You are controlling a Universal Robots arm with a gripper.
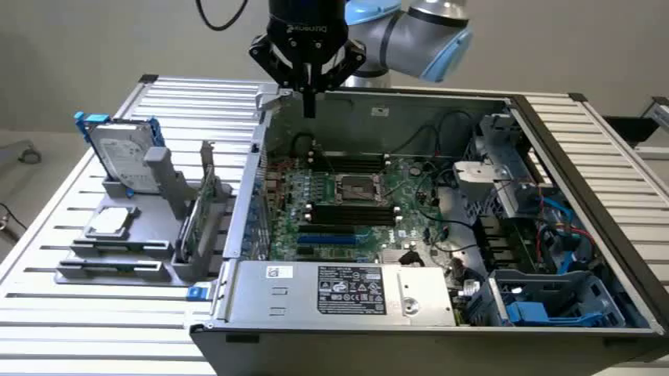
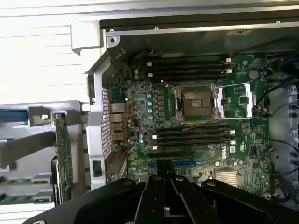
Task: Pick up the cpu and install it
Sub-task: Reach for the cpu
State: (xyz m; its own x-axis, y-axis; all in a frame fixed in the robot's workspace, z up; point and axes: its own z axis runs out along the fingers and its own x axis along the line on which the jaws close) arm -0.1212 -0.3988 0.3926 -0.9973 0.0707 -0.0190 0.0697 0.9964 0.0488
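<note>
1. In the exterior view, the gripper [image 1: 309, 106] hangs high over the back edge of the open computer case [image 1: 418, 110]. Its two fingers are pressed together into one thin tip. Nothing is held between them.
2. The cpu [image 1: 112, 222] lies flat on a grey holder [image 1: 115, 266] on the slatted table [image 1: 63, 313], outside the case. It is well away from the gripper, lower down and off toward the exterior view's left.
3. A hard drive [image 1: 121, 153] with blue brackets stands upright on the same holder, just behind the cpu. It is also well apart from the gripper.
4. The socket [image 1: 356, 186] sits on the green board [image 1: 418, 180] inside the case. It is below the gripper and a little toward the exterior view's right.
5. In the wrist view, the gripper [image 2: 164, 186] is black and its fingers are closed tight, with nothing in them.
6. The socket [image 2: 196, 103] lies out in front of the gripper, far below it, on the green board [image 2: 243, 154]. Its dark square middle shows. Long black slots [image 2: 191, 70] run along two sides of it.
</note>
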